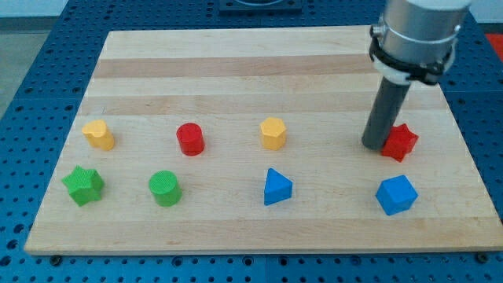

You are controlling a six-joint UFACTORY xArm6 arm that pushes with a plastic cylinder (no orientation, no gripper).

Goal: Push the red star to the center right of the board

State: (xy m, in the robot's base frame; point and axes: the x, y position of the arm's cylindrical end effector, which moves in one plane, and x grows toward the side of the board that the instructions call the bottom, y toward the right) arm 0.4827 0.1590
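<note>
The red star lies near the view's right edge of the wooden board, about mid-height. My tip stands right against the star's left side, touching or nearly touching it. The dark rod rises from there to the grey arm body at the view's top right.
A blue cube lies just below the red star. A blue triangle, yellow hexagon, red cylinder, yellow block, green cylinder and green star lie to the left.
</note>
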